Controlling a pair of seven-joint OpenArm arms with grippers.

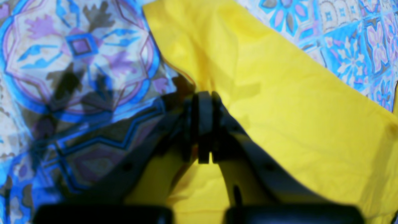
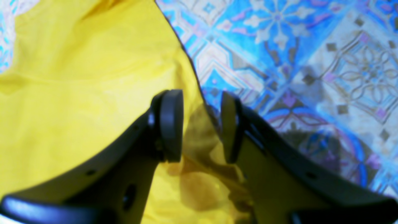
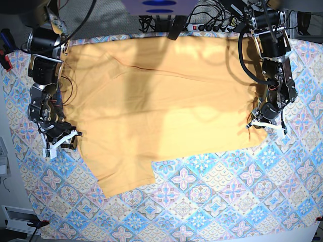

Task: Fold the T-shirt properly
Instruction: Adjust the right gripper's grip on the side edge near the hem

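Up close, right end effector [image 2: 200, 126] gapes over T-shirt [image 2: 77, 77] edge.

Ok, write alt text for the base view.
A pale orange-yellow cotton T-shirt lies spread on a blue-and-pink patterned tablecloth. The right claw and the left claw sit at its opposite side edges.

Robotics lab workspace, tabletop [image 3: 212, 201] under a blue-and-pink patterned tablecloth [image 3: 192, 179], two robot arms at its sides, devices and cables [image 3: 151, 21] off the tabletop's left edge
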